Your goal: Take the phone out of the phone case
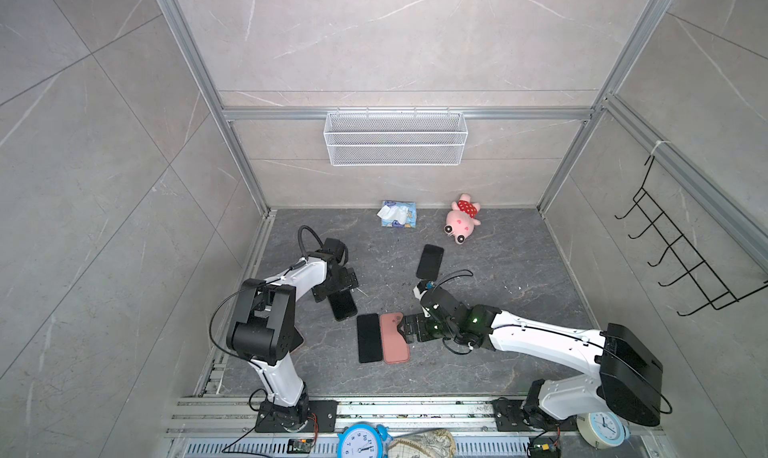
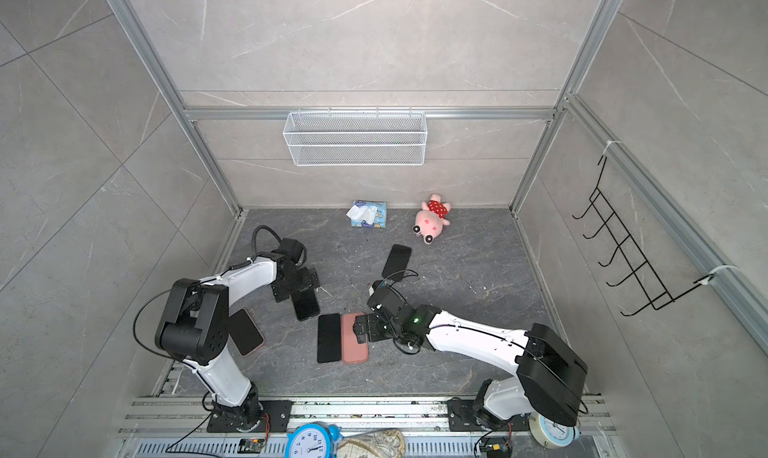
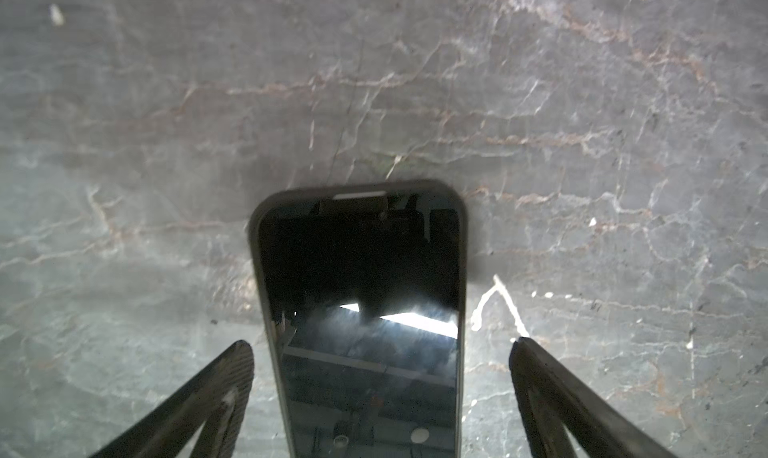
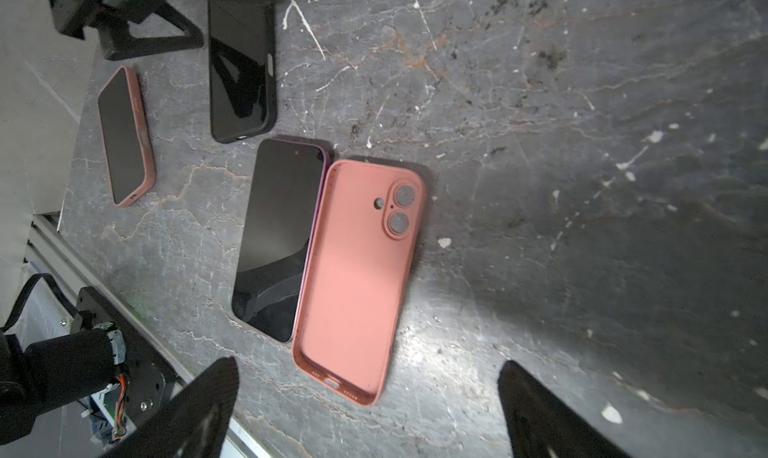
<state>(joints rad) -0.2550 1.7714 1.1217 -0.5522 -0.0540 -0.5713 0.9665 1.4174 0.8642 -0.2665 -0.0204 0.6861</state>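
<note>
Right claw (image 4: 368, 366) gapes wide, empty, just above the case (image 4: 357, 269): salmon pink, hollow side up, two lens holes, flat on the bench (image 4: 540, 144). Touching its long edge lies the phone (image 4: 278, 235), bare, screen up, purple-rimmed. Left claw (image 3: 380, 343), also spread, straddles a black-cased phone (image 3: 357, 269).

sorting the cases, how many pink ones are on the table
2: the empty pink case lies beside the bare phone; the second pink case, phone inside, lies beside the left arm. Others may hide under the arms.
</note>
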